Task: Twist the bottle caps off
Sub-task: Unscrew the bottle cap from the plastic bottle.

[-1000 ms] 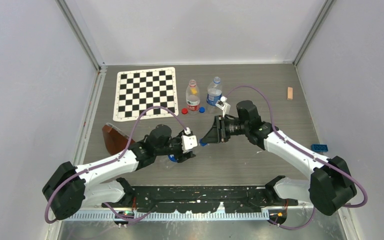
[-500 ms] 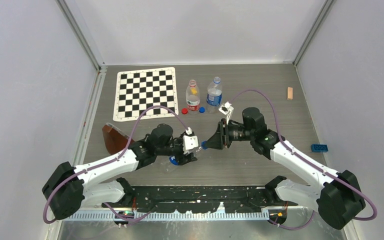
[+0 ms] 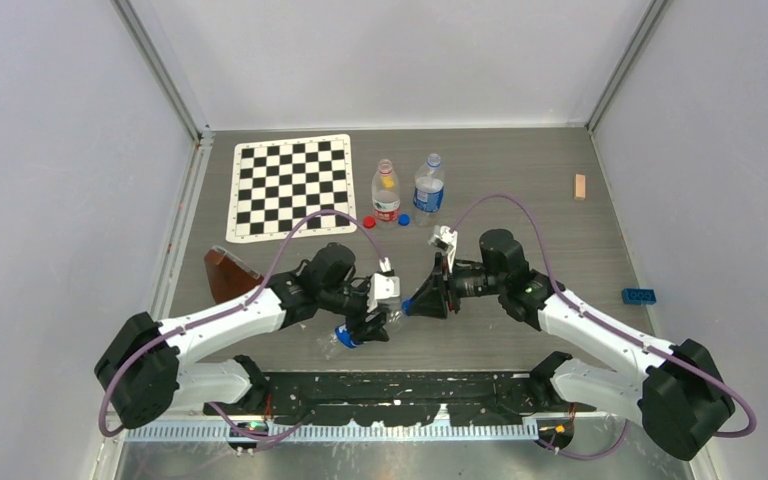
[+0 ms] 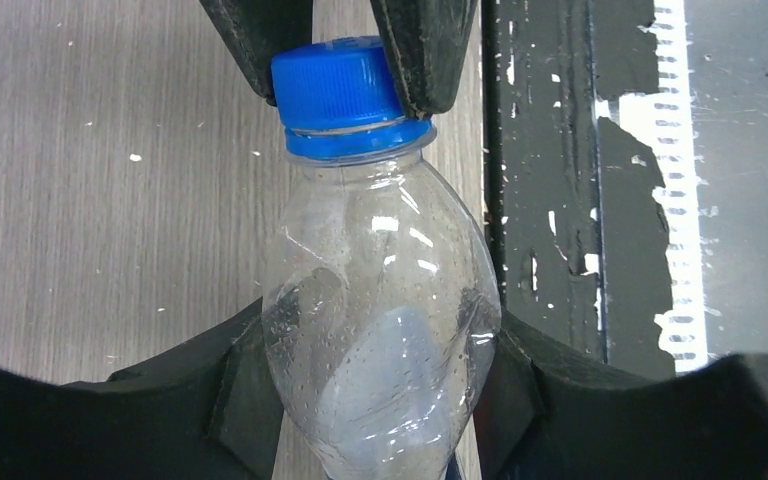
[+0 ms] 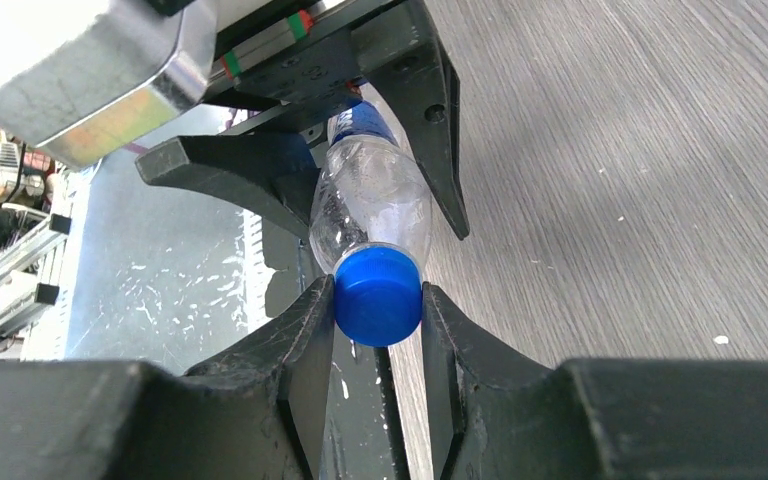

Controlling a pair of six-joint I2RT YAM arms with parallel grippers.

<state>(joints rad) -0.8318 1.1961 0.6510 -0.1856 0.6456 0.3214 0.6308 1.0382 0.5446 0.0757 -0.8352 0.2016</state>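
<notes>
My left gripper (image 3: 368,322) is shut on the body of a clear bottle (image 3: 338,340) with a blue label and holds it slanted above the table; the left wrist view shows it too (image 4: 380,330). Its blue cap (image 3: 407,306) points right. My right gripper (image 3: 412,304) is shut on that cap (image 5: 378,295), one finger on each side. The cap sits on the neck (image 4: 340,90). Two other bottles stand upright at the back, one with a red-and-white label (image 3: 386,196) and one with a blue label (image 3: 427,190). A loose red cap (image 3: 368,223) and a loose blue cap (image 3: 403,220) lie by them.
A checkerboard mat (image 3: 290,186) lies at the back left. A brown object (image 3: 226,276) sits left of my left arm. A small wooden block (image 3: 580,186) and a blue brick (image 3: 638,295) lie at the right. A black rail (image 3: 410,386) runs along the near edge.
Both grippers have moved toward the near edge with the bottle between them. The bottle has tilted so its base points near-left. The right gripper still holds the cap.
</notes>
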